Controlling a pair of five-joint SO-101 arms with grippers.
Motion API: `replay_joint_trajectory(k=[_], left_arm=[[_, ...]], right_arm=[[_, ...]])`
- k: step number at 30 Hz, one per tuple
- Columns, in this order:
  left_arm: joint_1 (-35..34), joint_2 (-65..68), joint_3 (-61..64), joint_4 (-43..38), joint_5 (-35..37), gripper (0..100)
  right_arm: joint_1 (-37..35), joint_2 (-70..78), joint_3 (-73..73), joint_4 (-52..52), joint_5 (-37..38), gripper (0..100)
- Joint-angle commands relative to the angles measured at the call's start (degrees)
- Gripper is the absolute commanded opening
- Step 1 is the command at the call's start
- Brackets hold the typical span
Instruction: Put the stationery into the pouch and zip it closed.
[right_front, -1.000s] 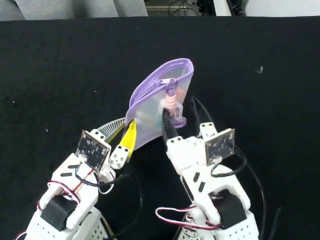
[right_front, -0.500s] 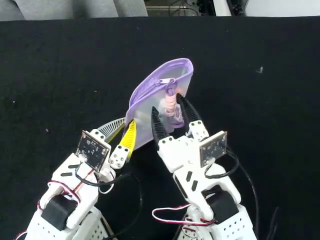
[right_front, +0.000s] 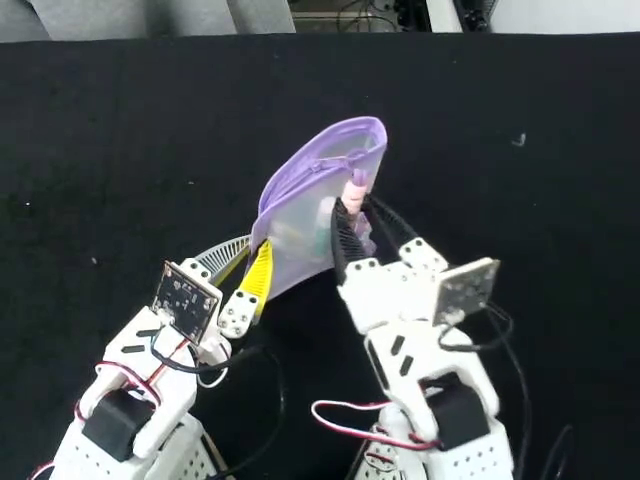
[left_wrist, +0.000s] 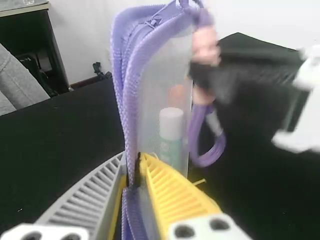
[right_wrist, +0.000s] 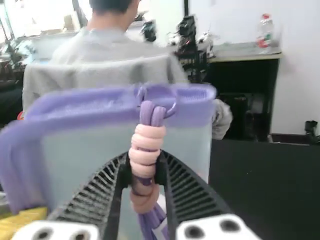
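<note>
Close in front of my two bases, above the black table (right_front: 120, 150), my left gripper (right_front: 256, 250) is clamped on the lower corner of the pouch (right_front: 300, 215), yellow finger on one side and grey finger on the other, holding it upright. Just beside it, my right gripper (right_front: 352, 212) is clenched on the pink-and-purple cord pull (right_wrist: 145, 150) hanging from the zip slider. Through the clear wall I see a white-capped green tube (left_wrist: 171, 132) standing inside. Farther off, the purple zip band (right_front: 355, 126) curves over the pouch's top
</note>
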Motion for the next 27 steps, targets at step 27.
replay_joint_trajectory(k=[27], left_arm=[[-0.7,0.4,2.2,-0.4,-12.9,3]], right_arm=[[8.3,10.8,-31.8,14.0,14.7,1.1]])
